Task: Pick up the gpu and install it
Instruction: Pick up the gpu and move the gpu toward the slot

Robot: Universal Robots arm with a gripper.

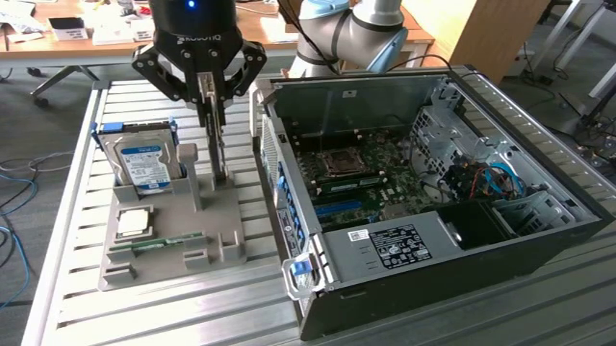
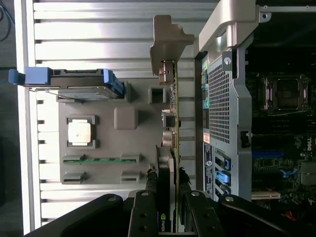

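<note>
The black end effector (image 1: 213, 108) is clamping its fingers on the gpu (image 1: 221, 155), a thin dark card standing on edge. The ribbed metal bench (image 1: 173, 310) is carrying the open black computer case (image 1: 539, 238). Beside the case, a matte grey tray (image 1: 164, 267) is holding a silver, blue-labelled hard drive (image 1: 144, 162).

Slatted metal table (image 1: 173, 317), grey parts fixture (image 1: 159, 267) sitting flat on it at the exterior view's left, open computer case (image 1: 462, 277) lying just beside it
</note>
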